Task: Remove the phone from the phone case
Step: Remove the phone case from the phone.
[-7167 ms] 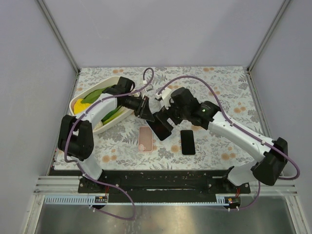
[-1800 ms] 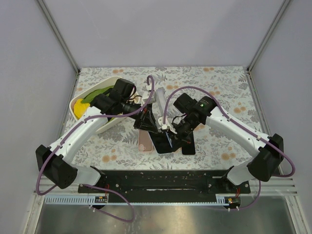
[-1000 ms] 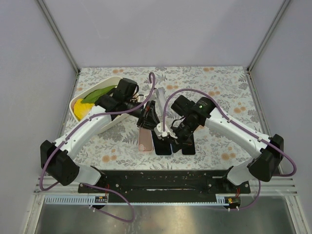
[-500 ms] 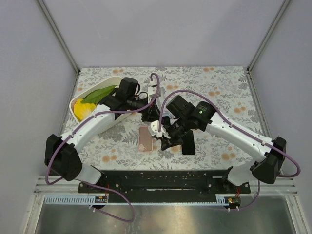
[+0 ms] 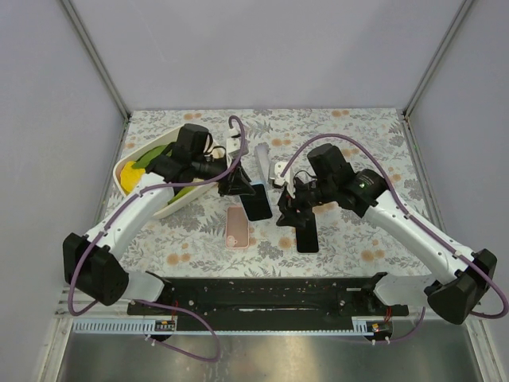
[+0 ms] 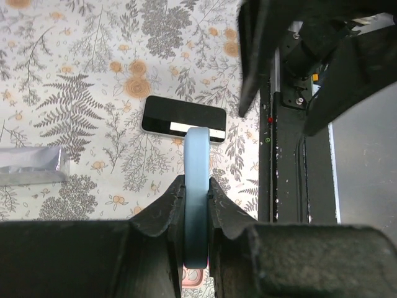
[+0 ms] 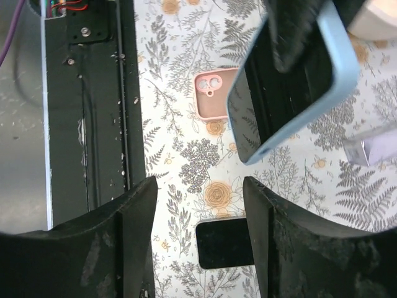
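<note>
My left gripper [image 5: 241, 184] is shut on a light blue phone case [image 5: 256, 201], held above the table. Its dark phone face shows inside the blue rim [image 7: 291, 93]. In the left wrist view the case [image 6: 197, 167] stands edge-on, pinched between both fingers. My right gripper [image 5: 287, 211] hangs just right of the case, open, with nothing between its fingers [image 7: 146, 205]. A bare black phone [image 5: 307, 235] lies flat on the table below it, and a pink case [image 5: 237, 227] lies to its left.
A white bowl [image 5: 122, 167] with yellow and green things sits at the left under my left arm. A silver packet [image 5: 262, 161] lies behind the grippers. The black base rail [image 5: 262, 290] runs along the near edge.
My right gripper has opened and drawn back to the right, away from the blue case. My left gripper has carried the case up and slightly back from the table.
</note>
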{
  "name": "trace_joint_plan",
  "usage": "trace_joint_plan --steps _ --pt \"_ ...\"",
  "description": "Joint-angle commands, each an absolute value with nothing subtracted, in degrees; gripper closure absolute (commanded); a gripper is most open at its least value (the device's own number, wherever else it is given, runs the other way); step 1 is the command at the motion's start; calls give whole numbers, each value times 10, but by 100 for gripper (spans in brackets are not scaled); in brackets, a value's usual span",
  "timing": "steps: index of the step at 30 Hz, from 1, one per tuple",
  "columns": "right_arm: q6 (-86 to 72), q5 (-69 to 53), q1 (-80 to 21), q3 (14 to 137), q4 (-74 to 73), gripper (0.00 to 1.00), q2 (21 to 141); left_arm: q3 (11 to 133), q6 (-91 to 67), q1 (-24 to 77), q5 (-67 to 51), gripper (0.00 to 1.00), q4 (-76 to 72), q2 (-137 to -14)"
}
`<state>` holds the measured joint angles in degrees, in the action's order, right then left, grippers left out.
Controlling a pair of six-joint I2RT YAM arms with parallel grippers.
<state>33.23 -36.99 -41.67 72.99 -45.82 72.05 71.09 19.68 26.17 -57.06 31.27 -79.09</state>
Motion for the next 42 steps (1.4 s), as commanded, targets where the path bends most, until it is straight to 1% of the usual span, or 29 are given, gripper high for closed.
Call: trace_joint_plan --steps 1,5,9,15,23,25,29,30,36,38,40,42 --pt "228 -340 -399 691 -360 33 699 719 212 263 -627 100 293 -743" --pt "201 -342 -394 680 -322 31 703 715 214 263 -646 100 296 -730" --pt "207 -367 -380 686 -321 31 727 718 220 262 -664 100 308 -718" --pt "236 -493 -349 688 -328 34 767 710 231 262 -683 100 313 -699" --pt "272 -573 -347 683 -338 36 798 713 227 263 -682 100 314 -693" --pt "276 -576 -347 682 -338 40 801 716 227 263 -682 100 314 -694" --pt "308 -586 -348 673 -354 53 799 718 212 260 -688 100 301 -697" --pt "318 -588 -348 672 -361 55 799 717 206 259 -690 100 296 -698" --pt "346 -584 -348 667 -380 54 803 717 180 255 -701 100 276 -699" --pt "355 -584 -348 667 -386 55 805 715 179 255 -703 100 276 -700" --pt "372 -590 -348 671 -401 62 805 714 181 254 -701 100 276 -698" --pt "394 -599 -348 678 -422 72 807 714 190 254 -700 100 281 -700"
